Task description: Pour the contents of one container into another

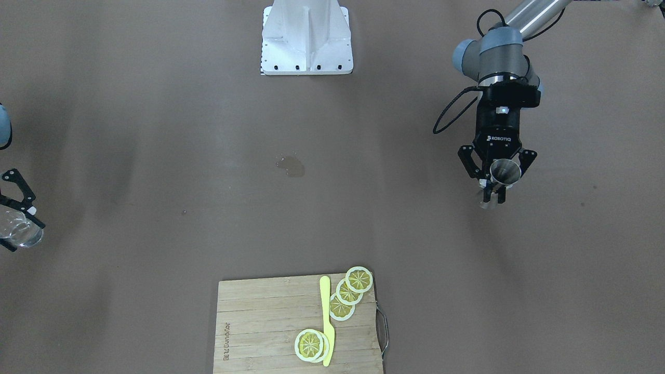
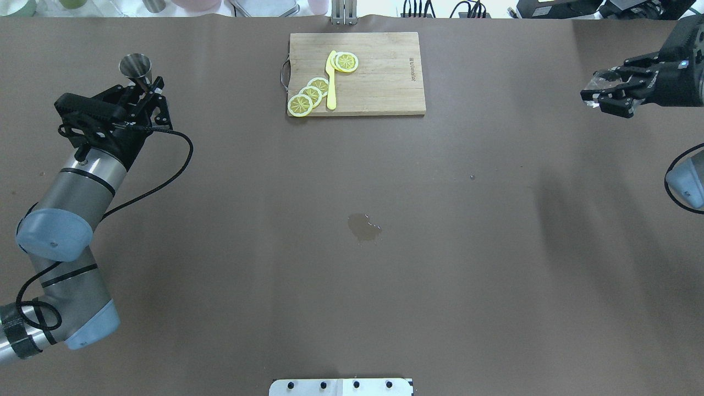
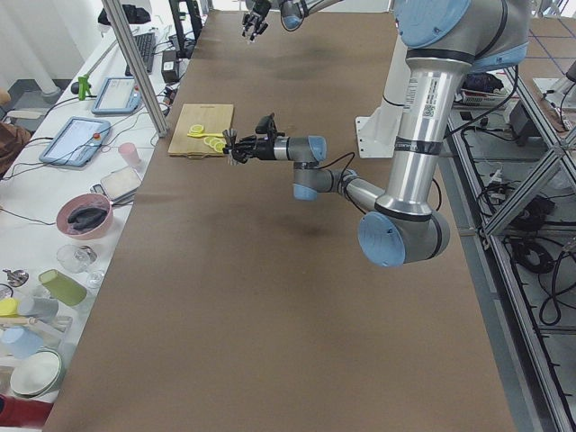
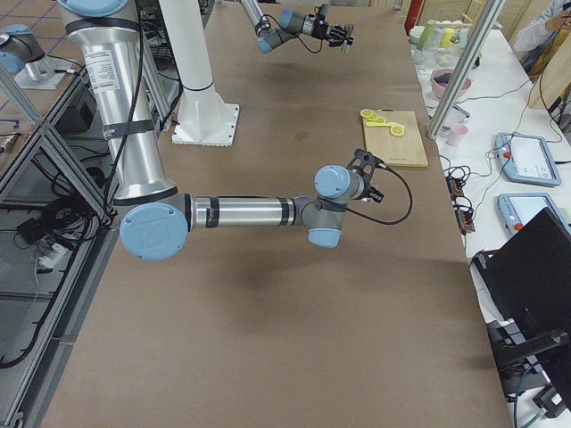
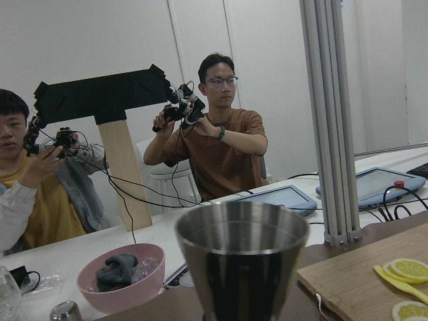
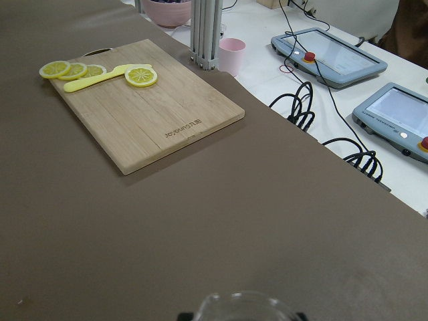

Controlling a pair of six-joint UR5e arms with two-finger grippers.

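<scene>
The steel jigger (image 2: 136, 65) stands upright above the table's left side, with my left gripper (image 2: 144, 88) shut on its narrow waist. In the front-facing view the jigger (image 1: 505, 170) shows its round mouth above the left gripper (image 1: 493, 193). Its cup (image 5: 241, 261) fills the middle of the left wrist view. Far to the right, my right gripper (image 2: 599, 98) is shut on the clear glass (image 2: 590, 91), held off the table. The glass (image 1: 20, 235) sits at the front-facing view's left edge. Only its rim (image 6: 244, 302) shows in the right wrist view. The two containers are far apart.
A wooden cutting board (image 2: 385, 82) with lemon slices (image 2: 311, 94) and a yellow knife (image 2: 331, 80) lies at the table's far middle. A small puddle (image 2: 364, 227) marks the table's centre. Two people (image 5: 221, 144) sit beyond the table's far side, by bowls and tablets.
</scene>
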